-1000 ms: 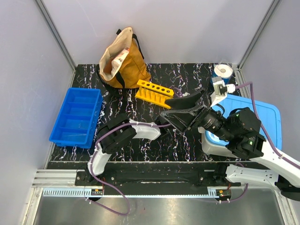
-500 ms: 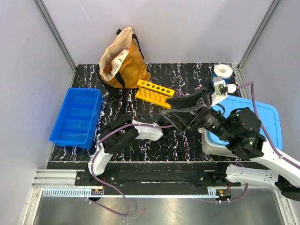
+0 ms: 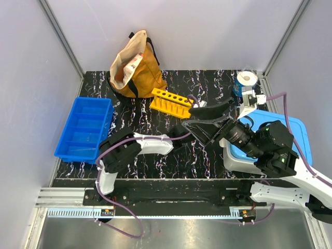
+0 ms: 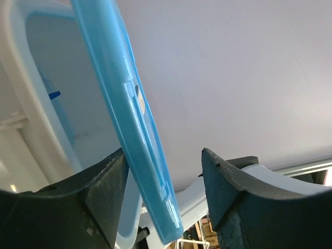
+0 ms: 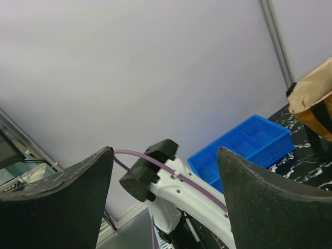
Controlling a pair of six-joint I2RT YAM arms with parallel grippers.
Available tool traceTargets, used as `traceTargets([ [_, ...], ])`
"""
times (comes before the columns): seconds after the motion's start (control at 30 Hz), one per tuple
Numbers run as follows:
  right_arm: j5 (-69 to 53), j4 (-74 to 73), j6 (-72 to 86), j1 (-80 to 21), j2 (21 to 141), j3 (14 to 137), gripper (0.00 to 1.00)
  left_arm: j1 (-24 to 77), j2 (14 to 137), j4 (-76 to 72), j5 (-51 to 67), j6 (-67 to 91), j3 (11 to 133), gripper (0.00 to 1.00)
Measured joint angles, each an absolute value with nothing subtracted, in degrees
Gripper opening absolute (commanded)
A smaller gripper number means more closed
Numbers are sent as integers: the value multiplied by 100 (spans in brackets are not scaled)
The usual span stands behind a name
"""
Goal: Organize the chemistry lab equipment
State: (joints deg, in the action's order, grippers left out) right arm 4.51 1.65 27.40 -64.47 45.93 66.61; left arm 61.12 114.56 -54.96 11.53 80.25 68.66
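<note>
A yellow rack [image 3: 171,101] with a row of holes lies on the dark marbled table [image 3: 155,166], behind both grippers. In the left wrist view my left gripper [image 4: 165,154] is open. The edge of a blue lid [image 4: 124,104] stands tilted between its fingers, against the left finger [image 4: 98,192] and clear of the right one. From above, that gripper is hidden under my right gripper [image 3: 188,118]. The right gripper [image 5: 165,153] hangs wide open over the table's middle with nothing between its fingers.
A white box [image 3: 236,158] with the blue lid [image 3: 293,135] sits at the right. A blue divided bin [image 3: 83,129] stands at the left. A tan fabric bag [image 3: 132,65] stands at the back, and a white paper roll [image 3: 247,79] in the back right corner.
My left gripper has opened off the lid's edge, and its elbow has shifted a little left. The right gripper has moved slightly to the right.
</note>
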Motion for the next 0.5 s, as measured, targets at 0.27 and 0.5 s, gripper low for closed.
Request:
traceTargets([
  [0.27, 1490, -617, 2670, -6445, 4381, 6657, 83, 6088, 10545, -4598, 910, 7507, 6372, 63],
  [0.5, 2720, -1404, 2482, -6447, 4405, 6665, 78, 6082, 9961, -4270, 554, 7284, 5551, 63],
])
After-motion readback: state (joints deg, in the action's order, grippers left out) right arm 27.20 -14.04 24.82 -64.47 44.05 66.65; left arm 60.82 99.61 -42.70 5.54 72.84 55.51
